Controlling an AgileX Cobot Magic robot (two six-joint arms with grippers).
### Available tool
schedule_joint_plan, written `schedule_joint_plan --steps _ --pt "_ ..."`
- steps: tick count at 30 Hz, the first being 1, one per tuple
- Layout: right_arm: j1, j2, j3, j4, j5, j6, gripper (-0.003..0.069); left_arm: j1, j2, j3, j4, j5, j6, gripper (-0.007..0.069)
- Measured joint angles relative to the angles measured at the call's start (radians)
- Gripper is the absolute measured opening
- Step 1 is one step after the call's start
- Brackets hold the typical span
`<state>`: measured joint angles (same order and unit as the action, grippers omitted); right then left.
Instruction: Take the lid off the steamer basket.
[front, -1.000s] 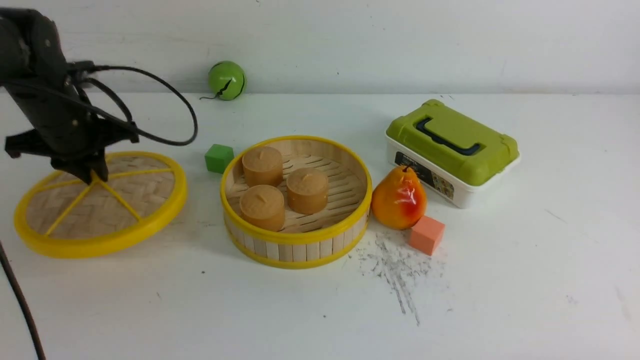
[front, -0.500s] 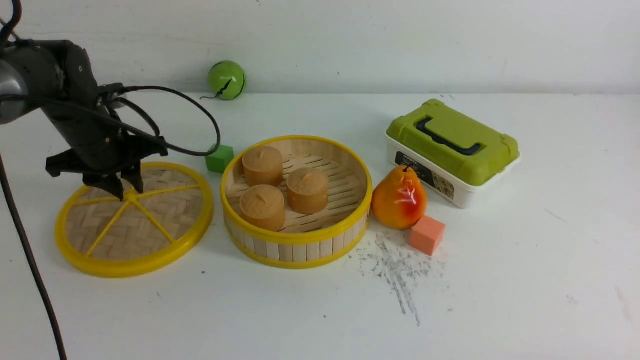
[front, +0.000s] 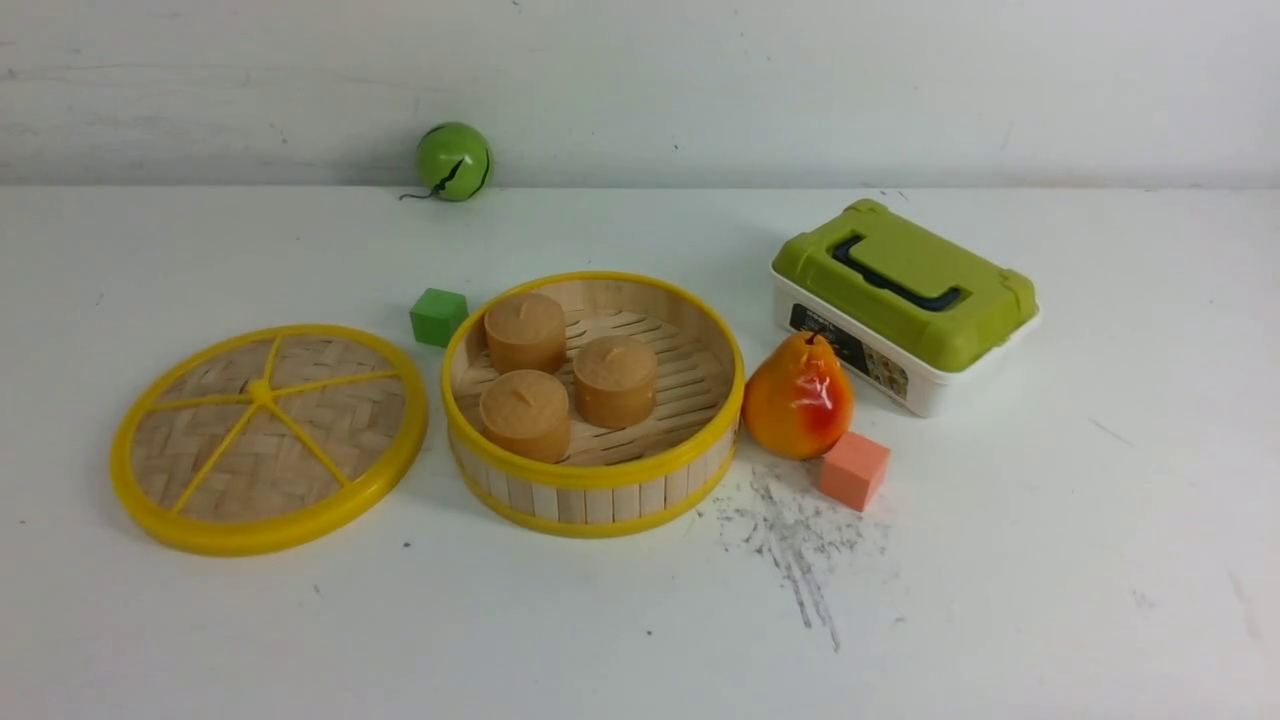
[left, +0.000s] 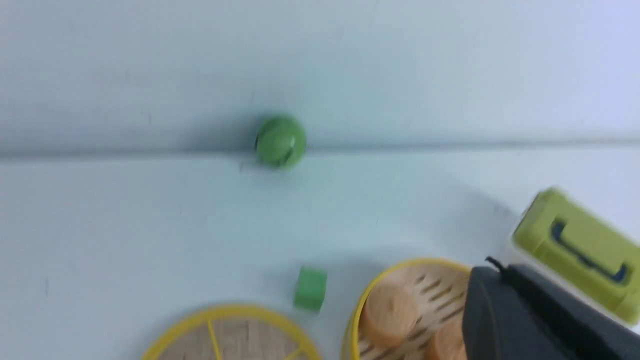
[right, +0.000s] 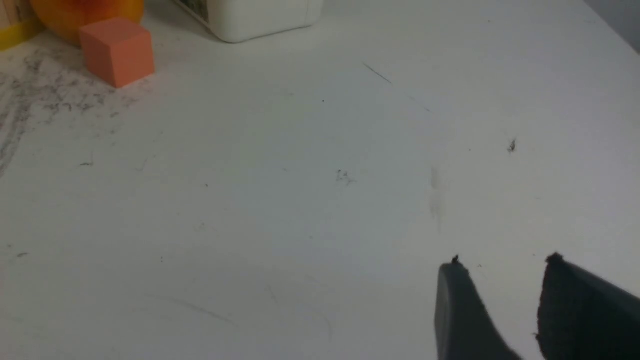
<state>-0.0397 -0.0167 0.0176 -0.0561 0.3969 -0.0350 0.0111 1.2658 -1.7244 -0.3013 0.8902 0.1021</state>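
The lid (front: 268, 438), a woven tan disc with a yellow rim and spokes, lies flat on the table left of the steamer basket (front: 590, 478). The basket stands uncovered with three tan cakes (front: 570, 378) inside. Neither arm shows in the front view. In the blurred left wrist view my left gripper (left: 492, 266) has its fingers pressed together and holds nothing, high above the basket (left: 361, 305) and the lid's far edge (left: 230, 312). My right gripper (right: 502, 262) is open and empty over bare table.
A green cube (front: 438, 316) sits between lid and basket. A green ball (front: 453, 160) rests at the back wall. A pear (front: 797, 397), an orange cube (front: 853, 469) and a white box with green lid (front: 905, 290) stand right of the basket.
The left gripper carried the lid rightwards, set it flat beside the basket, let go of it and left the front view.
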Motion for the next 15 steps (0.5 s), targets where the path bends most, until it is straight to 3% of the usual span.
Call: schedule_joint_plan --steps 3,10,12,15 --pt "0.0 0.0 0.0 0.0 0.0 0.0 0.024 0.0 -0.156 0.1 -0.025 -0.059 0.013 -0.0013" --pt "0.0 0.0 0.0 0.0 0.0 0.0 0.024 0.0 -0.56 0.582 -0.048 -0.31 0.055 -0.0013" --pt "0.0 0.0 0.0 0.0 0.0 0.0 0.024 0.0 -0.722 0.812 -0.049 -0.429 0.058 -0.0013" --pt "0.0 0.0 0.0 0.0 0.0 0.0 0.024 0.0 -0.821 0.964 -0.05 -0.454 0.061 -0.0013"
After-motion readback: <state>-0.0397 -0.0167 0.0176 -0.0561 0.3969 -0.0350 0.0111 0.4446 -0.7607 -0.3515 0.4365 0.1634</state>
